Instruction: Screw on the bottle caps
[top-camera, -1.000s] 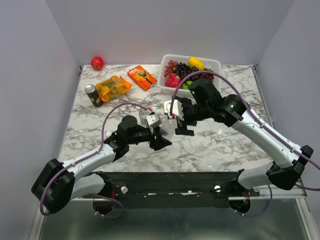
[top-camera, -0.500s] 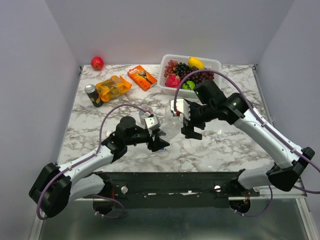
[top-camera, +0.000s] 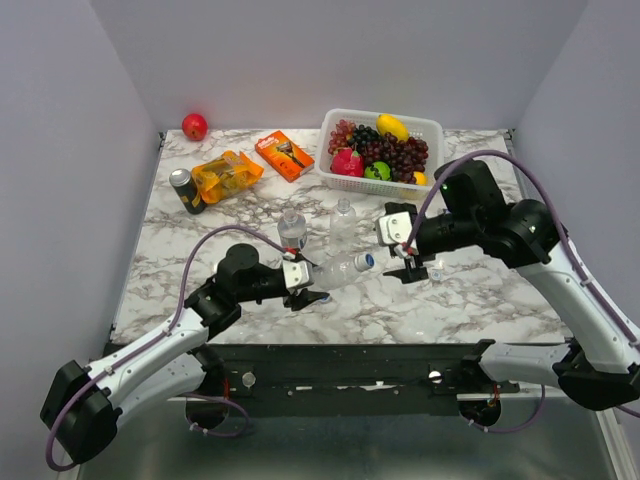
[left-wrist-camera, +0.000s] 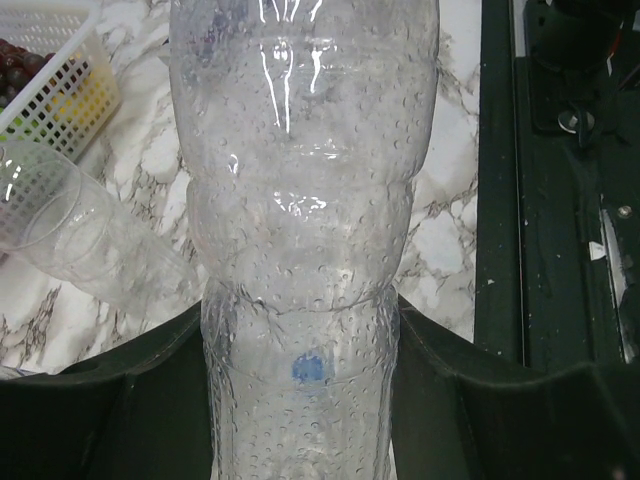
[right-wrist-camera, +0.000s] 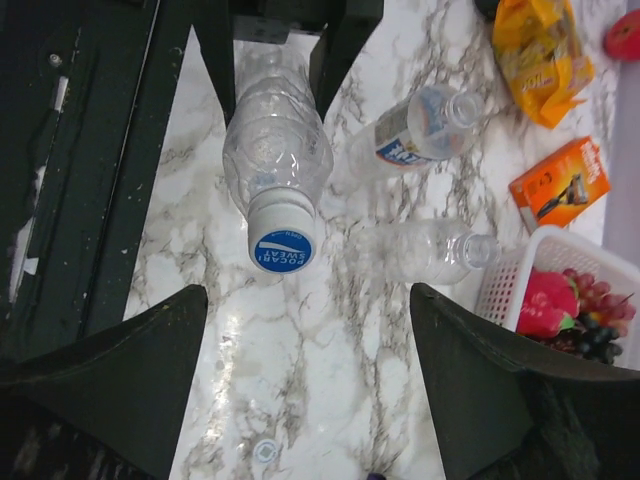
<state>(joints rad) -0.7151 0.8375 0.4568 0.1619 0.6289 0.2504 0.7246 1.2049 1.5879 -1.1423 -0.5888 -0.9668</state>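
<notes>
**Top view.** The left tool (top-camera: 308, 285) is clamped on the base end of the capped bottle (top-camera: 338, 270). The bottle lies level, held well above the desk (top-camera: 480, 300). Its neck aims toward 2 o'clock and carries the blue cap (top-camera: 367, 261). The right tool (top-camera: 412, 264) hangs at the cap's 3 o'clock, near it but not touching. The labelled bottle (top-camera: 292, 230) and the plain bottle (top-camera: 343, 214) stand upright at 11 and 12 o'clock of the held one.

**Left wrist view.** Dark fingers (left-wrist-camera: 450, 380) press both sides of the clear wall near 6 o'clock. The plastic looks thin, dimpled and empty, so it is probably very light, slick and easy to buckle. The ribbed lower body, where it is gripped, looks the stiffest place to hold it against a twist.

**Right wrist view.** This tool's fingers stand wide apart at 7 and 5 o'clock with nothing between them. The blue cap faces the lens just left of centre. The two other bottles show bare necks at 1 and 3 o'clock. A loose cap (right-wrist-camera: 264, 450), whitish, lies on the desk at 6 o'clock. It is small and hard and would likely skid on the marble, so it is best pinched squarely across its rim.
</notes>
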